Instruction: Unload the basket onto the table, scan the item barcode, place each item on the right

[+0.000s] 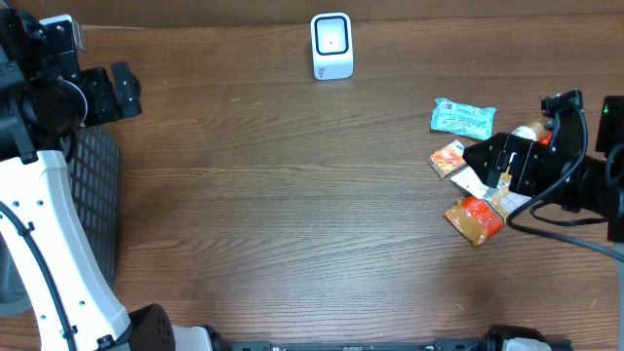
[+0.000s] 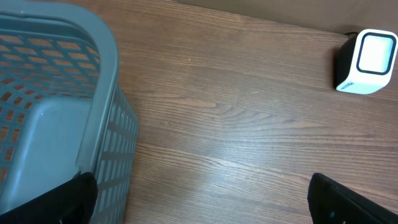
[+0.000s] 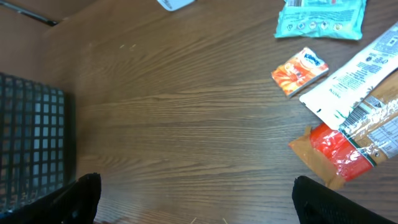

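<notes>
A white barcode scanner [image 1: 331, 45] stands at the table's back edge and shows again at the top right of the left wrist view [image 2: 367, 62]. Several items lie at the right: a teal packet [image 1: 462, 118] [image 3: 320, 18], a small orange packet [image 1: 448, 158] [image 3: 300, 71], a white tube and a red-and-tan package [image 1: 475, 218] [image 3: 339, 152]. My right gripper [image 1: 499, 161] [image 3: 199, 202] hovers open over this pile, holding nothing. Far left, my left gripper [image 1: 123, 91] [image 2: 202, 205] is open and empty above bare wood beside the basket.
A grey-blue mesh basket [image 1: 93, 205] [image 2: 93, 118] sits at the left edge under the left arm and shows dark at the left of the right wrist view [image 3: 31, 143]. Bare wooden tabletop [image 1: 292, 195] spans the middle between the arms.
</notes>
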Available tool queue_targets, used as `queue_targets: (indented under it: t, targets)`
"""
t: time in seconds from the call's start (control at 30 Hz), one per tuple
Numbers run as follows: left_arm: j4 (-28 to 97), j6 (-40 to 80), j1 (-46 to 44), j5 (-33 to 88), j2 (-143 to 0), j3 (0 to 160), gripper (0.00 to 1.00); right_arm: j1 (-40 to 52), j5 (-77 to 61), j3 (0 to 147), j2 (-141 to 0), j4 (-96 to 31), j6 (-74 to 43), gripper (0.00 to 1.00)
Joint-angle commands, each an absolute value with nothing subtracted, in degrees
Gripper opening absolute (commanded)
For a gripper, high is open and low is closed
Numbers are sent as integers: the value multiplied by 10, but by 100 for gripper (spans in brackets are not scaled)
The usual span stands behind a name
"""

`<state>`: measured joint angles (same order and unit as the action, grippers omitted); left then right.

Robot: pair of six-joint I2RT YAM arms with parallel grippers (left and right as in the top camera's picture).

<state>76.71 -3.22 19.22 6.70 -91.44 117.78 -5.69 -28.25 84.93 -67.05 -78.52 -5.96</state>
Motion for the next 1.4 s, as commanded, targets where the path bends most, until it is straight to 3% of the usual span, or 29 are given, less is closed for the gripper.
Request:
queue_targets:
  t: [0.0, 0.33, 1.13, 1.37]
  targets:
    - [765, -41, 194, 71, -916, 1181, 100, -32, -279, 858, -624, -779, -55, 100]
    - [765, -41, 194, 71, -916, 1181, 100, 81, -68, 817, -507, -684, -55, 100]
    - [765, -41, 194, 71, -916, 1181, 100, 77, 51, 224, -155, -43, -55, 100]
    - [765, -41, 194, 71, -916, 1181, 100, 77, 51, 111, -74, 47, -55, 100]
